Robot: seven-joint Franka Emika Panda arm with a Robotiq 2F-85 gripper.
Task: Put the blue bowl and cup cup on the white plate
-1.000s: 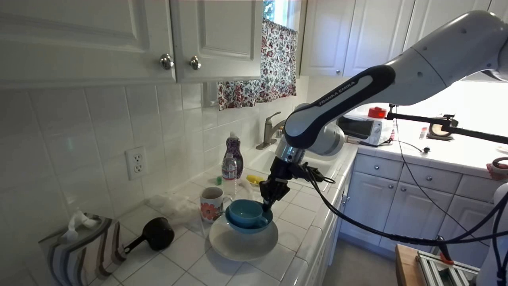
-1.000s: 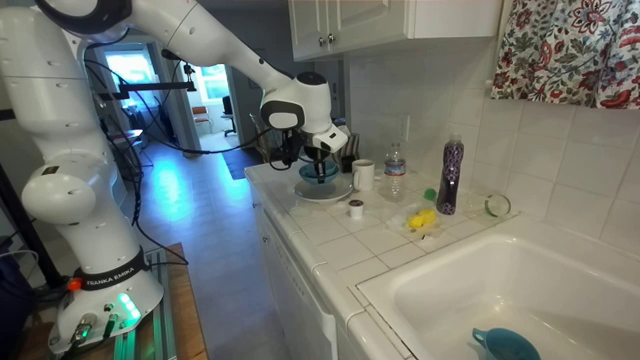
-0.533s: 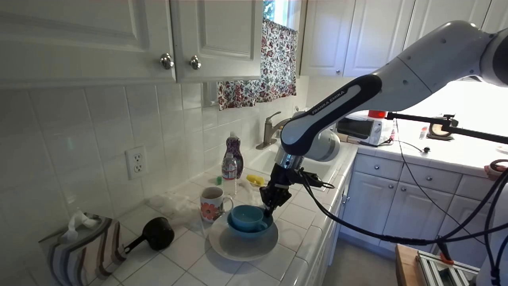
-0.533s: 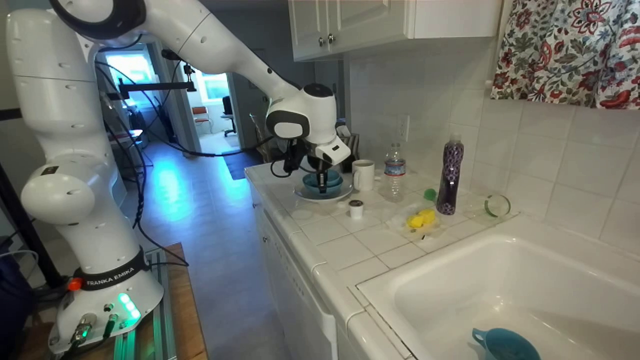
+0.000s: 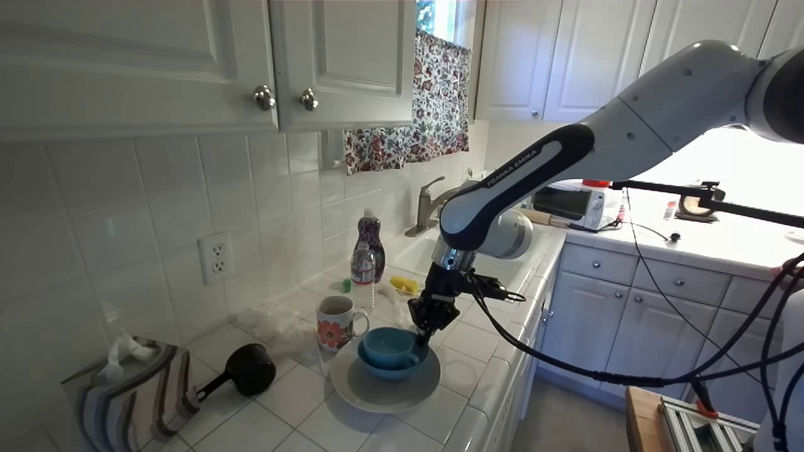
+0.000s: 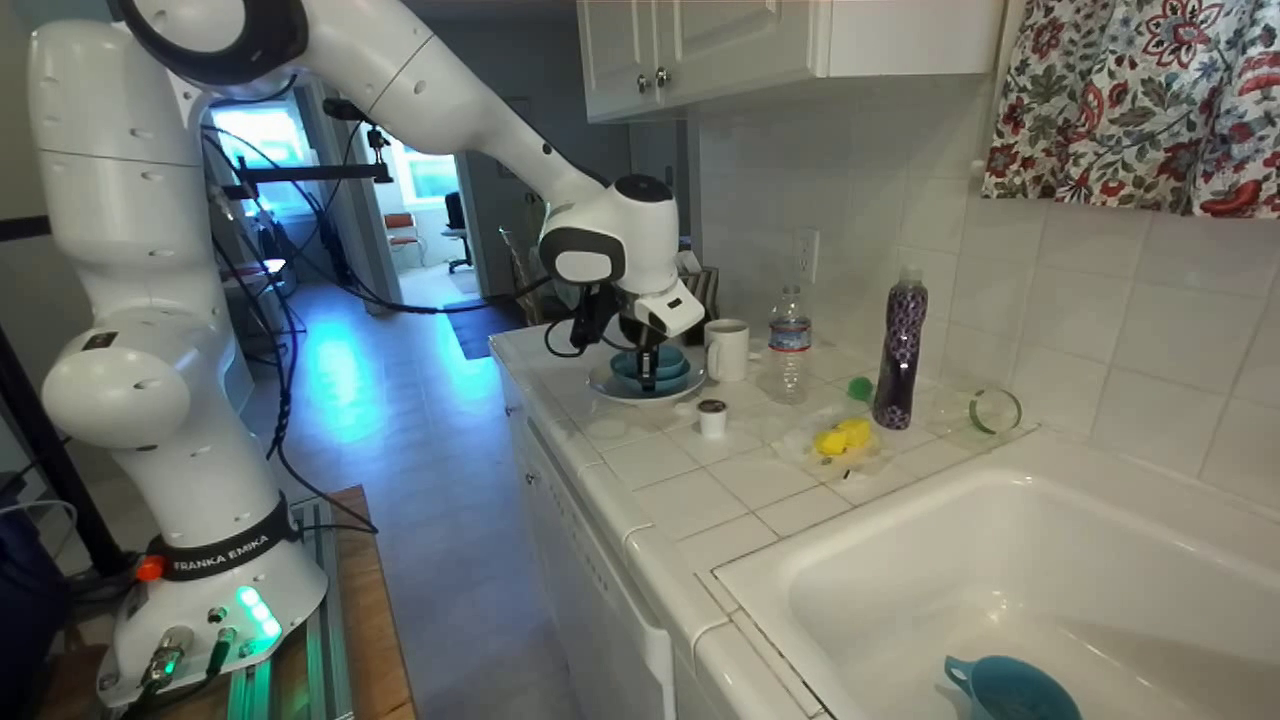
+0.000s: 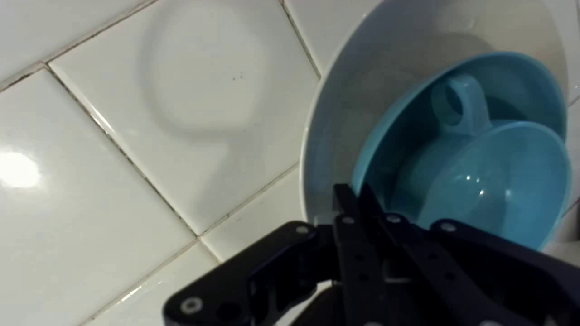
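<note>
The blue bowl (image 5: 391, 373) is at the white plate (image 5: 375, 399), inside its rim as seen in both exterior views. I cannot tell whether the bowl's base fully touches the plate. A blue cup (image 5: 387, 346) sits tilted inside the bowl, its handle showing in the wrist view. My gripper (image 5: 422, 338) is shut on the bowl's rim; in the wrist view the fingertips (image 7: 357, 192) pinch the bowl's wall (image 7: 377, 136), one inside and one outside. The plate (image 7: 324, 136) and the cup (image 7: 503, 181) also show there. In an exterior view the gripper (image 6: 648, 384) hides part of the bowl (image 6: 676, 380).
A flowered mug (image 5: 335, 323) stands close behind the plate, with a water bottle (image 5: 363, 276) and a purple bottle (image 6: 900, 355) further along. A small white pod (image 6: 712, 420) is near the plate. A black pan (image 5: 251, 370) lies nearby. Another blue cup (image 6: 1020, 690) is in the sink.
My gripper has lowered the bowl, with the cup in it, down to the plate. Over the last half second it has shifted only slightly. The plate has not visibly moved.
</note>
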